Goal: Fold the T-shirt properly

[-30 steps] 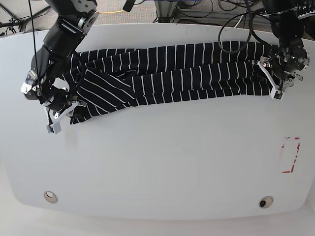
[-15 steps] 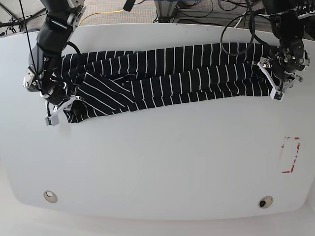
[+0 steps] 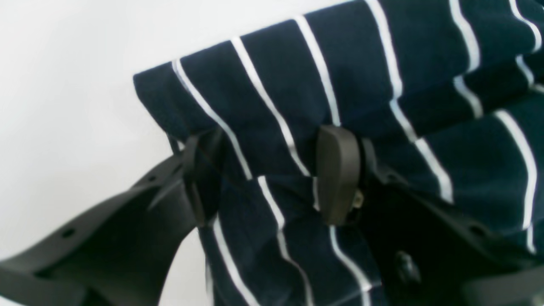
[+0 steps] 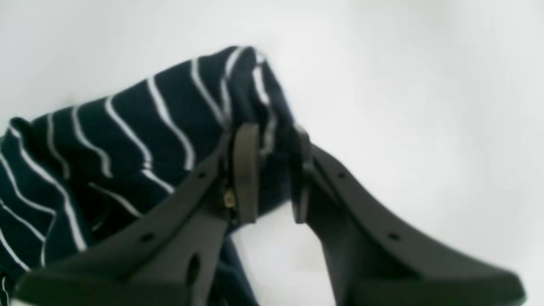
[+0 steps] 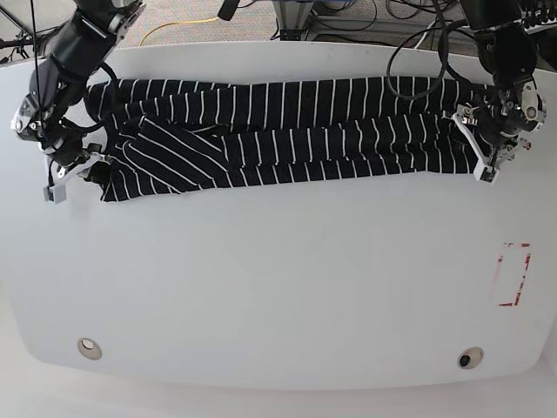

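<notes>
T-shirt (image 5: 278, 131) lies stretched between low arms, left pincer (image 3: 272, 178) part open over its end and right pincer (image 4: 270, 170) gripping it

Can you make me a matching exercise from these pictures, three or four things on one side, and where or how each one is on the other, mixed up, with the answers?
Column one:
1. T-shirt
2. left tool
3. right tool
4. red marking

Column two:
A. on the bare white table, near the base view's right edge
B. clamped on the shirt's end at the base view's left
C. stretched in a long band across the table's far side
D. part open over the shirt's end at the base view's right

Pairs: 1-C, 2-D, 3-B, 4-A
</notes>
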